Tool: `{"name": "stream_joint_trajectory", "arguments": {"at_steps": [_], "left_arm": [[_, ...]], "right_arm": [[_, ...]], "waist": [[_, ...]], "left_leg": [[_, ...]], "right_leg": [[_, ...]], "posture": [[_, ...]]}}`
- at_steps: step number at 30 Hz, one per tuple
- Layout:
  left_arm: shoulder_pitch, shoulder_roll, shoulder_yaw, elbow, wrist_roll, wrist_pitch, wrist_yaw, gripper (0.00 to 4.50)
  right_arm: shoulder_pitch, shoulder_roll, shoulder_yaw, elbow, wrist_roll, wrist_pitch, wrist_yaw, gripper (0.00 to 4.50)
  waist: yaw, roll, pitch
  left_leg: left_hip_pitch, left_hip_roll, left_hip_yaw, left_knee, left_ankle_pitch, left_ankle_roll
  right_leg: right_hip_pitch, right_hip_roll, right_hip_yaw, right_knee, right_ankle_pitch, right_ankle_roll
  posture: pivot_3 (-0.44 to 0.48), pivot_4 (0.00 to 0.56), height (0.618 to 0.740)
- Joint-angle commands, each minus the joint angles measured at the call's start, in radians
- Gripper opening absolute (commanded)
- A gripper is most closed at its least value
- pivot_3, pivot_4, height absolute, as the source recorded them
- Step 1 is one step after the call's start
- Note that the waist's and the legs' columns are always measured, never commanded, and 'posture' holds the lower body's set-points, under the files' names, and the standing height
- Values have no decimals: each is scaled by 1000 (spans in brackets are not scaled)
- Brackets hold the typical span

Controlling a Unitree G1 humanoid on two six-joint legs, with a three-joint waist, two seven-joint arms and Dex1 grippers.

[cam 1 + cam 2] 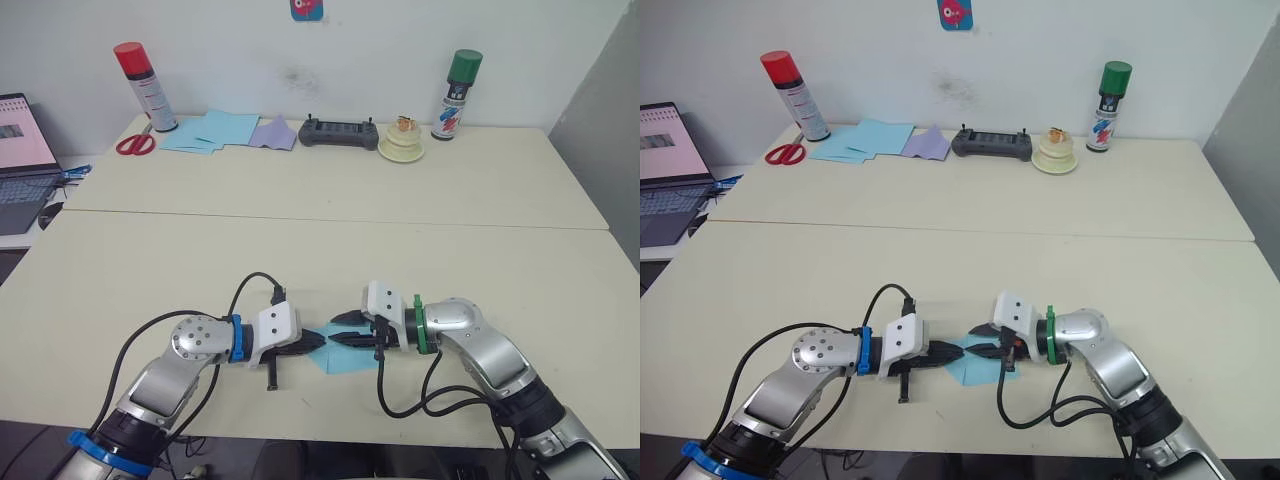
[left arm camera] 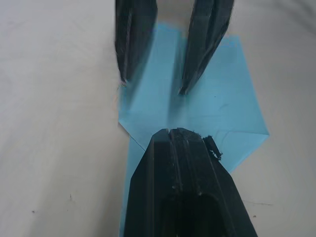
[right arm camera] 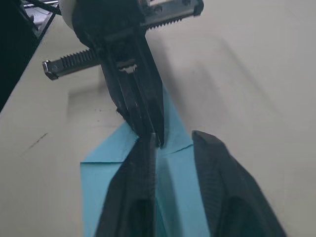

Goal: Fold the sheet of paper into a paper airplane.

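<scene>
Blue sheet of paper (image 1: 335,358) lies under both grippers.

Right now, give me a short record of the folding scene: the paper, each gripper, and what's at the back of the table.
paper: sheet of paper, light blue, creased, flat on table
left gripper: shut, tips pressing on the paper
right gripper: open, fingers over the paper
back of table: two spray cans, scissors, blue sheets pile, controller

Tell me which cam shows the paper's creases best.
Left wrist view: the paper lies flat under both grippers, a crease line visible near its lower edge. Right wrist view shows a crease too, but the fingers cover more. In the eye views it's a small blue patch between the grippers, creases unreadable.
</scene>
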Motion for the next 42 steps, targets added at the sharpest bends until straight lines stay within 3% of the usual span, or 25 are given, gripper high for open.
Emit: {"name": "stream_joint_trajectory", "arguments": {"at_steps": [1,23,37,42], "left_arm": [[24,20,-28,66,47,19,-8,0],[2,5,-46,90,56,15,-10,0],[-38,8,-61,153,58,-25,-25,0],[-45,6,-65,160,57,-28,-26,0]], "right_arm": [[-14,11,6,0,-2,-13,-3,37],[-21,-78,85,39,-71,77,38,37],[49,-204,16,38,-57,118,0,37],[86,-229,-37,21,-26,186,-19,37]], "waist": [[0,0,0],[0,2,-4],[3,5,-13],[4,5,-14]], "left_leg": [[0,0,0,0,0,0],[0,0,0,0,0,0],[3,-1,0,0,0,0],[15,-1,-1,-2,0,0]], "right_leg": [[0,0,0,0,0,0],[0,0,0,0,0,0],[4,0,0,-1,-2,2],[14,-5,0,-2,-5,3]], "posture": [[0,150,740],[0,150,740],[0,150,740],[0,150,740]]}}
